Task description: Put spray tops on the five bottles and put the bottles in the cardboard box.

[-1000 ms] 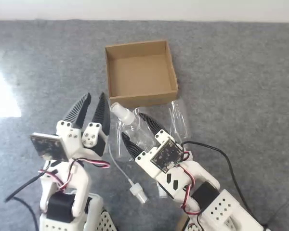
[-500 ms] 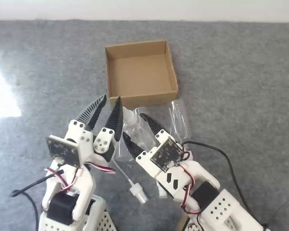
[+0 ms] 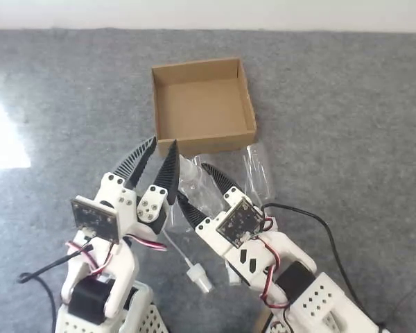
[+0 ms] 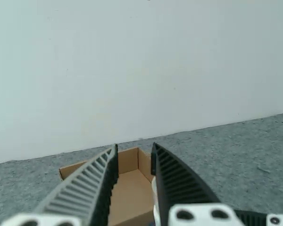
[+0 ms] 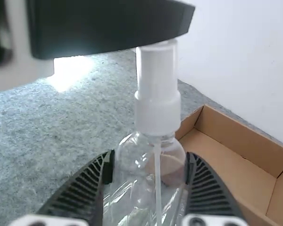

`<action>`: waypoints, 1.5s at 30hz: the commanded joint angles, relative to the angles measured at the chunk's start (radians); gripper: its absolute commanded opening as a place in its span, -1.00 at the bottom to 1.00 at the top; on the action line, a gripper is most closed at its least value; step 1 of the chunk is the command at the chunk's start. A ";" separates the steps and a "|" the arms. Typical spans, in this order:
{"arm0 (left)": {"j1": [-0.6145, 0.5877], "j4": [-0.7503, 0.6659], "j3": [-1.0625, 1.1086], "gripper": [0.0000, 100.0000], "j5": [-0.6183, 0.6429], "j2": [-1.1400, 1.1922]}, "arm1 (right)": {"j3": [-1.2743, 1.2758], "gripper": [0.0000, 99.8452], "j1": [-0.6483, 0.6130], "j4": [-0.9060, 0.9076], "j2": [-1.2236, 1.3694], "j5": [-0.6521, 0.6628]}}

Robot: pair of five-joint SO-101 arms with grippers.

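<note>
Clear bottle, spray top fitted, sat clamped in the right gripper beside the cardboard box; the left gripper, narrowly parted, hovered at its near wall.

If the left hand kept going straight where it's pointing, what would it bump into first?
Probably the cardboard box: the open left hand points at its near wall. It might be high enough to clear the rim; height is unclear.
</note>
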 commanded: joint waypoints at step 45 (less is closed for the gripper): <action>-0.129 0.060 0.079 -0.78 0.020 -0.017 | -0.031 -0.79 0.004 -0.025 -0.028 0.020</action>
